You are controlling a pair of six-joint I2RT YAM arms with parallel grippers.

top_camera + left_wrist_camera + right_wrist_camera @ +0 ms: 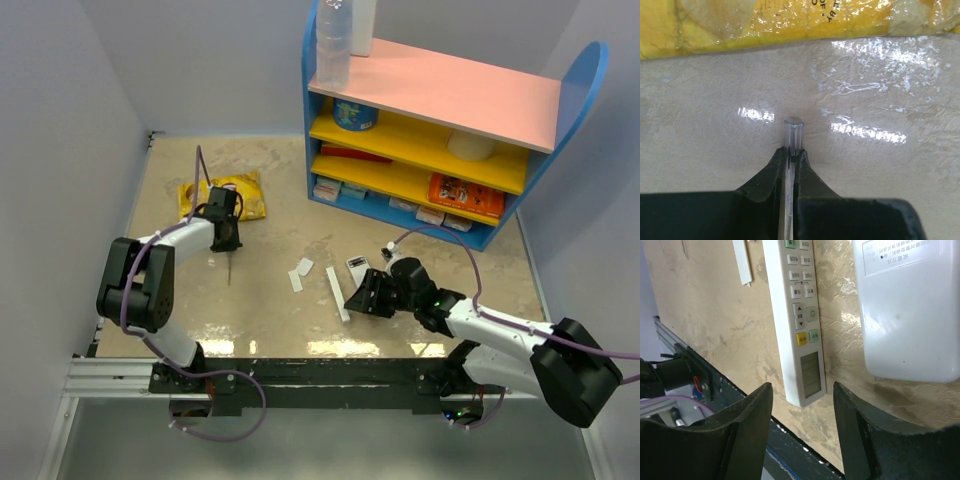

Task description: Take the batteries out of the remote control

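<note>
Top view: your left tool [226, 238] sits at 9 o'clock on the desk [280, 210]. It is clamped on a thin pale stick [229, 268] that points toward 6 o'clock, and a yellow bag [240, 195] lies just beyond it. The remote control [337, 293] lies near the desk's middle, and your right tool [362, 296] is just beside it at its 3 o'clock. A white slab device [357, 267] lies at the remote's 1 o'clock.

Left wrist view: the left tool [791, 154] is pinched tight on the thin pale stick [793, 131], whose tip pokes out toward 12 o'clock. The yellow bag [765, 20] spans the 12 o'clock edge.

Right wrist view: the right tool [802, 390] is spread apart and grips nothing. The remote control [799, 320] lies on its long side on the desk [715, 325], its display end just beyond the gap and its body running to 12 o'clock. The white slab device [910, 310] lies at 2 o'clock, apart from the remote.
</note>
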